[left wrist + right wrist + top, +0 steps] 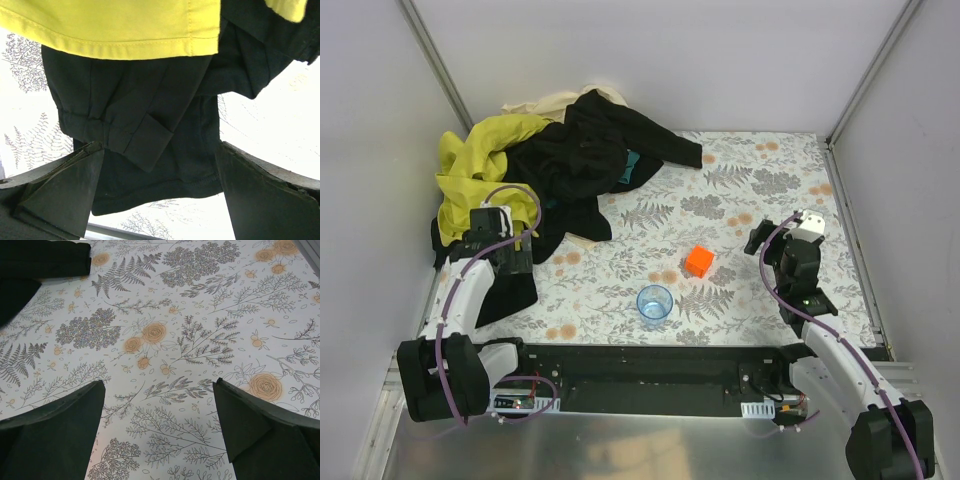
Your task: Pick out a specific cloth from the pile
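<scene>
Left gripper: jaws spread wide, pinching nothing. A folded black garment lies between and just beyond the fingers (contact can't be judged). It is matte knit with a stitched hem and a cuff-like flap. The cloth, bright yellow with a double-stitched edge, lies just past the black fabric ahead of this gripper, at the left side of the pile.

Right gripper: jaws equally spread, empty, over the floral-print table, well apart from the pile.
</scene>
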Motion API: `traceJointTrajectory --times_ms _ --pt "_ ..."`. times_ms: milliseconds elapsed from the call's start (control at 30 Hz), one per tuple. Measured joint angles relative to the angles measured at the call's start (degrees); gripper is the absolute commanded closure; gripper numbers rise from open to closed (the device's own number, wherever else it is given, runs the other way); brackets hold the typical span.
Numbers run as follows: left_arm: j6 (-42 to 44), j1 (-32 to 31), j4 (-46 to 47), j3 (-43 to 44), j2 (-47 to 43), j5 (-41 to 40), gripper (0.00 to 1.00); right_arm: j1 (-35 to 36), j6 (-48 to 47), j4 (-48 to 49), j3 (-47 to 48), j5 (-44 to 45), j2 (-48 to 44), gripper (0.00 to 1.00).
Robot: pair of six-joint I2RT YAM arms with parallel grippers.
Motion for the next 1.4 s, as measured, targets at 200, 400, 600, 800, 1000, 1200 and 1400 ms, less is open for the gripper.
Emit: traceJointTrajectory --times_ms 200,400,600,800,1000,1200,1400 --pt "5.2 0.02 -5.31 6.47 0.92 2.95 0.01 0.0 0.0 0.0 0.0 -0.07 0.0 0.01" --pt "11.54 0.0 -11.47 22.4 4.98 4.13 0.01 0.0 0.0 0.0 0.0 -0.28 0.0 0.01" --pt "11.98 0.02 -13.6 40.92 15.02 4.11 0.01 0.0 0.0 0.0 0.0 -0.9 0.0 0.01" --pt "8.98 0.0 -13.97 56.98 31.3 2.21 0.01 0.0 0.02 -0.37 0.0 -1.55 0.0 0.01" --pt "6.58 1.25 -14.49 73.11 47.78 -3.96 0.01 0.0 0.04 -1.9 -0.02 -1.73 -0.26 0.01" --pt "6.27 3.41 -15.39 84.98 56.74 -6.69 0.01 0.0 0.07 -2.21 -0.02 -2.1 -0.09 0.01" --pt "6.49 4.11 -15.54 92.13 64.65 -5.55 0.01 0.0 0.02 -4.09 0.39 -3.48 2.93 0.01"
